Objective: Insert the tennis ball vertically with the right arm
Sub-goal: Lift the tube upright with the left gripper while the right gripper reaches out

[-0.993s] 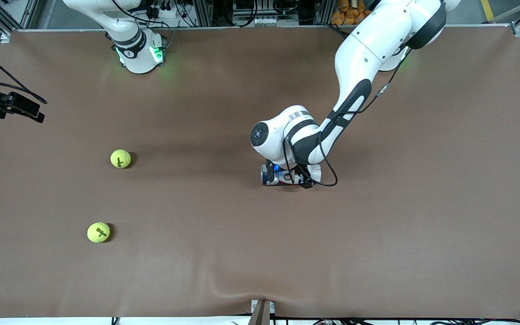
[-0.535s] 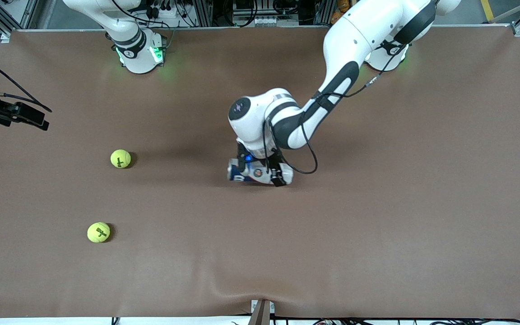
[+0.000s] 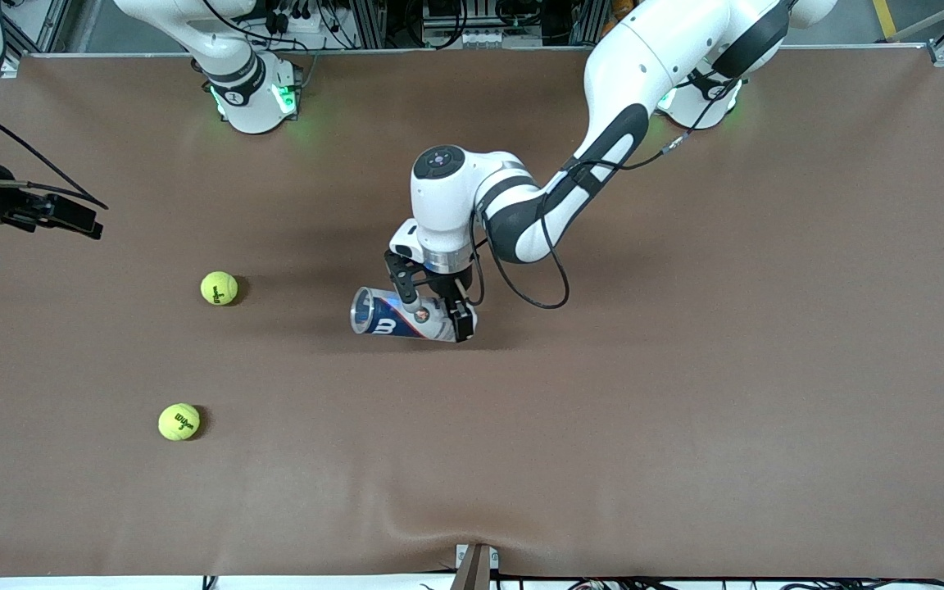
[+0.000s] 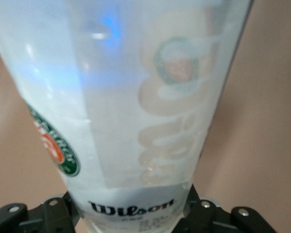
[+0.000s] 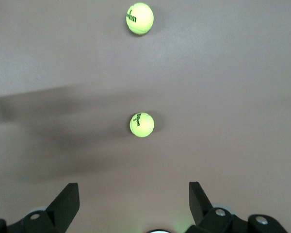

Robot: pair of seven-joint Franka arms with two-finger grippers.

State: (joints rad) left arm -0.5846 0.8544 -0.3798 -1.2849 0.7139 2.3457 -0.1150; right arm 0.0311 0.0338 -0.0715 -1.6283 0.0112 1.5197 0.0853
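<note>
The left gripper [image 3: 431,315] clenches a tipped ball can [image 3: 394,319] mid-table. The right gripper [image 5: 134,201], splayed empty, hangs over the right arm's end, two tennis balls [image 3: 219,288] [image 3: 179,422] at the can's nine and eight o'clock. The can likely needs righting first; only the left wrist view shows its Wilson label [image 4: 131,208].

two yellow tennis balls [image 3: 219,288] [image 3: 179,422] on table; can [image 3: 394,319] tilted.
</note>
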